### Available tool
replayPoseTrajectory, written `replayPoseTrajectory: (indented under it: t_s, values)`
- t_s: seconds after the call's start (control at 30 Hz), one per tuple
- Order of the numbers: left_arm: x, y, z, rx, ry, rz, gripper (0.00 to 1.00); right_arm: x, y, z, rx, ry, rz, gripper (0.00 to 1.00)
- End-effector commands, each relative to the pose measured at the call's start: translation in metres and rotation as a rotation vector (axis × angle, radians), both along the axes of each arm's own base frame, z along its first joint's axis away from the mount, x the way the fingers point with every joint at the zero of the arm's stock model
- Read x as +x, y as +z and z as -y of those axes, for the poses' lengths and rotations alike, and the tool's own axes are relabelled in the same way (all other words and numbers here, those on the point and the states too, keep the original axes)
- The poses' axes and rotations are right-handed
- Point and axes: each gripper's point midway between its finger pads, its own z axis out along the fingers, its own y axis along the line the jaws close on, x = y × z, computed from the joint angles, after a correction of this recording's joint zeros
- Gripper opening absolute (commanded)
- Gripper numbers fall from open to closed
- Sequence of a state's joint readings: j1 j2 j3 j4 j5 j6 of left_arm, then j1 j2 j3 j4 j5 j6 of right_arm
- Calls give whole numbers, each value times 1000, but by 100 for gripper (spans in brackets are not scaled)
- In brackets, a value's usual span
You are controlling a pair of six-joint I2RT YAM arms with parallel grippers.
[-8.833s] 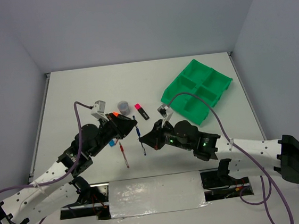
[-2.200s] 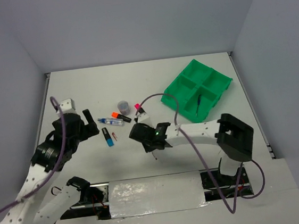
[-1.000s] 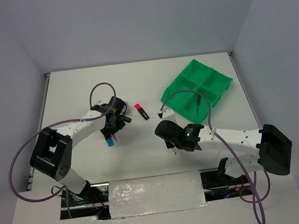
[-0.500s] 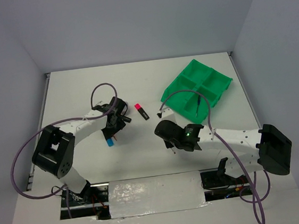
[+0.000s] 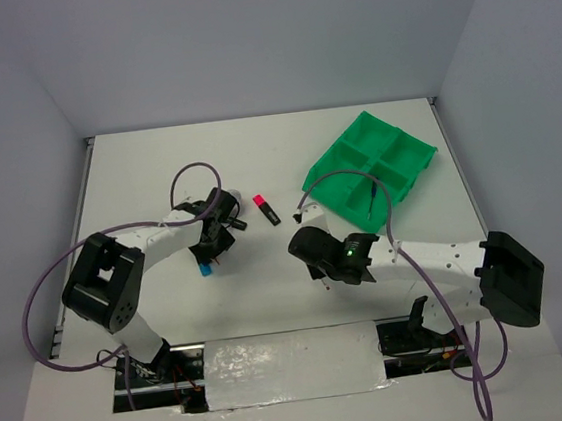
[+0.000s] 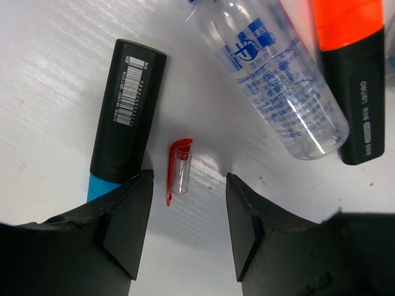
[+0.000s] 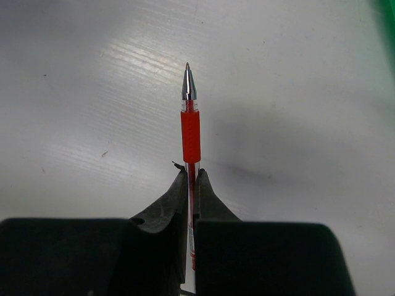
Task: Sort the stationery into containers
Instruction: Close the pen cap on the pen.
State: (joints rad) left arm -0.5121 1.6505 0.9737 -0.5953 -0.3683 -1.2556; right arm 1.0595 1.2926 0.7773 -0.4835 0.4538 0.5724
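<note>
My left gripper (image 6: 185, 209) is open low over the table, and a small red pen cap (image 6: 179, 169) lies just ahead of its jaws. Left of the cap lies a black highlighter with a blue end (image 6: 126, 111). To the right are a clear-blue tube (image 6: 271, 80) and an orange-ended highlighter (image 6: 352, 61). My right gripper (image 7: 191, 176) is shut on a thin red pen (image 7: 190, 123), tip pointing forward over bare table. In the top view, the left gripper (image 5: 211, 250) is left of centre and the right gripper (image 5: 312, 268) is in the middle.
The green four-compartment tray (image 5: 394, 138) stands at the back right, tilted, with a blue pen (image 5: 372, 199) in a near compartment. A pink-ended highlighter (image 5: 266, 209) lies between the two arms. Purple cables loop over both arms.
The left gripper has dropped slightly toward the items by the blue-ended highlighter and its jaws have opened wider. The right arm holds the red pen almost still.
</note>
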Motion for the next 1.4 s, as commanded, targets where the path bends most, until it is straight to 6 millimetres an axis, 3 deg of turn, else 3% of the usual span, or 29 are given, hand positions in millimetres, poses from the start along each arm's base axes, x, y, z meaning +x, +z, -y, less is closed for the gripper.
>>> replayPoseTrajectory:
  t_s: [0.0,0.13,0.27,0.37,0.5,0.63,0.73,0.77,0.93,1.0,1.03,1.1,1.23,1.37]
  values:
    - [-4,-7,-4,8,32,-14,62,4,-1,-5,15,5,14,0]
    - [-6,-10,-6,15,34,-20,55,4,-4,-7,9,11,8,0]
    - [-8,-17,-6,11,35,-36,54,4,-4,-7,7,11,6,0]
    - [-11,-22,-6,12,36,-54,44,4,-3,-7,8,11,9,0]
    - [-13,-27,-6,15,31,-66,41,4,-1,-5,12,14,16,0]
    - [-17,-38,-8,22,31,-99,31,1,6,-10,75,48,38,0]
    - [-20,-46,-6,7,13,-115,15,1,15,-12,121,61,60,0]
    - [-22,-51,-3,-5,-8,-125,1,1,17,-13,133,64,65,0]
    - [-22,-49,2,-45,-57,-107,0,-2,28,-24,213,125,89,0]
    - [-15,-35,11,-98,-96,-39,0,-14,24,-36,272,208,59,0]
    - [-13,-29,14,-108,-128,-15,0,-13,33,-49,339,241,79,0]
    - [-5,-1,24,-149,-180,86,0,-26,34,-59,414,311,54,0]
    - [6,61,40,-218,-285,292,0,-26,41,-78,521,331,63,0]
    - [-1,103,53,-296,-344,416,0,-29,38,-99,608,316,9,0]
